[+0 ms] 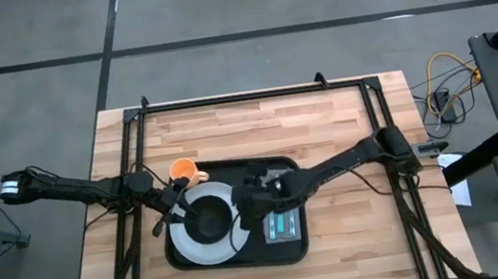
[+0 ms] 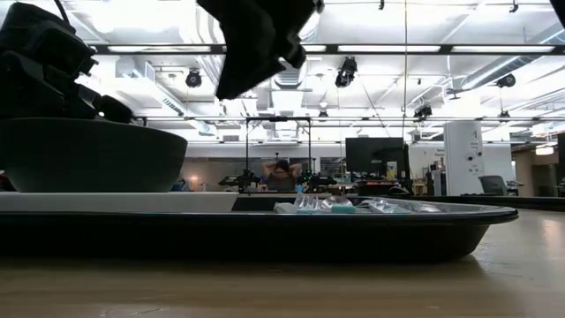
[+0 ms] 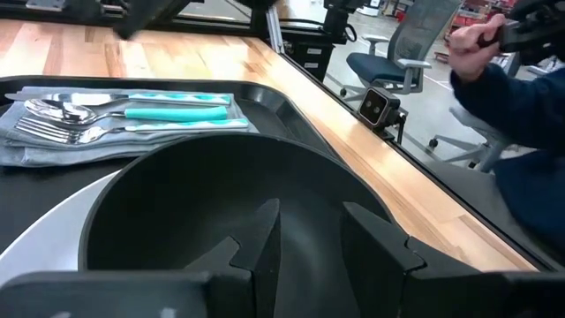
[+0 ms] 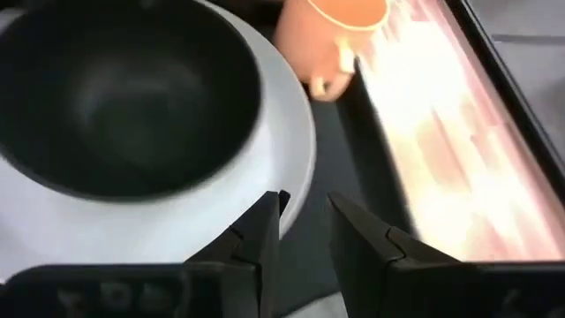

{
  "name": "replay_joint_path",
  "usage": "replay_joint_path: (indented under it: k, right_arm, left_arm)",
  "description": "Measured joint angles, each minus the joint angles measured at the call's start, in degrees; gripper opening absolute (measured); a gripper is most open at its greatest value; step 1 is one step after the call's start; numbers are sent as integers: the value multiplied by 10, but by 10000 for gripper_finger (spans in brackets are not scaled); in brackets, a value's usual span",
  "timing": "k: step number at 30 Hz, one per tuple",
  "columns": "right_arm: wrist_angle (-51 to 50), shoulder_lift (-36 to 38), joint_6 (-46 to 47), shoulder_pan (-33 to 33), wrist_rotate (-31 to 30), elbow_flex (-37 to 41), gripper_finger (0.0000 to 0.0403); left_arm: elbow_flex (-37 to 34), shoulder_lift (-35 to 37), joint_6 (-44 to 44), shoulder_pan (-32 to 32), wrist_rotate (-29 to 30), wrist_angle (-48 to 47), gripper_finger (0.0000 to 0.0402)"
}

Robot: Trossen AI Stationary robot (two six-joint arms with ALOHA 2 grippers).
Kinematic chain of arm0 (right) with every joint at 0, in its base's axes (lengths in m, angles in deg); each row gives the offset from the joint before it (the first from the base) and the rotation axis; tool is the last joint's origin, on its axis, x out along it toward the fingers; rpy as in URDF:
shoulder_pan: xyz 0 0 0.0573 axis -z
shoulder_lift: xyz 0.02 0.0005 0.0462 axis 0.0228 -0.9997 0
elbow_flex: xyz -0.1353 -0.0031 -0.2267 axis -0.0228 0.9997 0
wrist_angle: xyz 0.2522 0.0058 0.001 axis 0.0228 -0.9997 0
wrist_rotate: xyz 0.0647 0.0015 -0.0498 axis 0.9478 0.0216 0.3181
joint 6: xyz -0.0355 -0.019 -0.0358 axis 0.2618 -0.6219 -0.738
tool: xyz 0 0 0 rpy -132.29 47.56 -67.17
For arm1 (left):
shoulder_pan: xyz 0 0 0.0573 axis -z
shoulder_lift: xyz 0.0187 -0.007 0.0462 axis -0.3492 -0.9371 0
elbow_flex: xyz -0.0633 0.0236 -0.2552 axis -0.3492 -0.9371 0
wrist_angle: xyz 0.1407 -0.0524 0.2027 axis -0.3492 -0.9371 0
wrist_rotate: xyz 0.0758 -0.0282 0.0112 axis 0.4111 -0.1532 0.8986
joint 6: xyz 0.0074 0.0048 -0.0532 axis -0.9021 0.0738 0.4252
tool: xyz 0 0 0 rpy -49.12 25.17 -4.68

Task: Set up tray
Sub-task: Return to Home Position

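The tray [image 1: 283,253] lies flat on the desk [image 1: 359,241], midway between its left and right edges and close to the edge where the low camera sits. On the tray's left half is a round white plate [image 1: 184,246] with a black bowl [image 1: 208,220] standing on it. An orange mug [image 1: 184,172] stands upright at the tray's far left corner, just beside the plate. On the right half lies a grey folded napkin [image 1: 284,239] carrying teal-handled cutlery [image 1: 282,224]. My left wrist view shows a spoon [image 3: 62,110] and a fork [image 3: 48,132] side by side on it.

My left arm [image 1: 72,190] reaches in from the desk's left edge. The left jaws hang above the plate's left rim, pointing across the bowl, apart and holding nothing. My right arm [image 1: 339,164] comes in from the right edge. The right jaws hover over the tray between the bowl and the napkin, also apart and empty, facing the plate's rim and the mug.

Beyond the desk, a person's blue sleeve [image 3: 503,97] shows.
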Motion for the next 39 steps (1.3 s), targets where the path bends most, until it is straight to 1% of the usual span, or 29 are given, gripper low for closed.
replay_joint_path:
  k: [2, 4, 6, 9, 11, 14, 18, 22, 26, 29, 32, 34, 36, 39]
  right_arm:
    - [34, 18, -26, 14, 6, 32, 78]
    - [89, 42, -62, 32, 34, 82, 74]
    - [164, 75, -103, 51, 93, 148, 73]
    - [266, 137, -151, 82, 202, 256, 74]
    - [315, 187, -177, 104, 247, 322, 76]
    - [396, 254, -204, 133, 263, 413, 81]
    - [458, 334, -252, 162, 262, 506, 86]
    - [467, 402, -263, 182, 261, 558, 89]
    - [467, 454, -252, 188, 258, 584, 84]
    - [467, 482, -267, 186, 261, 597, 78]
    - [444, 507, -297, 188, 260, 611, 73]
    - [455, 519, -301, 187, 262, 625, 70]
    - [482, 529, -304, 187, 295, 641, 69]
    - [507, 550, -335, 187, 392, 664, 68]
  left_arm:
    - [0, 0, 0, 0, 0, 0, 99]
    - [0, 0, 0, 0, 0, 0, 99]
    - [0, 0, 0, 0, 0, 0, 99]
    - [0, 0, 0, 0, 0, 0, 99]
    - [0, -1, 0, 0, 0, 0, 99]
    - [0, -1, 0, 0, 0, 0, 99]
    - [0, -2, 0, 0, 0, 0, 99]
    - [0, -3, 0, 0, 0, 0, 99]
    - [0, -3, 0, 0, 0, 0, 99]
    - [0, -3, 0, 0, 0, 0, 99]
    - [0, -3, 0, 0, 0, 0, 99]
    - [0, -3, 0, 0, 0, 0, 99]
    - [0, -3, 0, 0, 0, 0, 99]
    - [0, -3, 0, 0, 0, 0, 99]
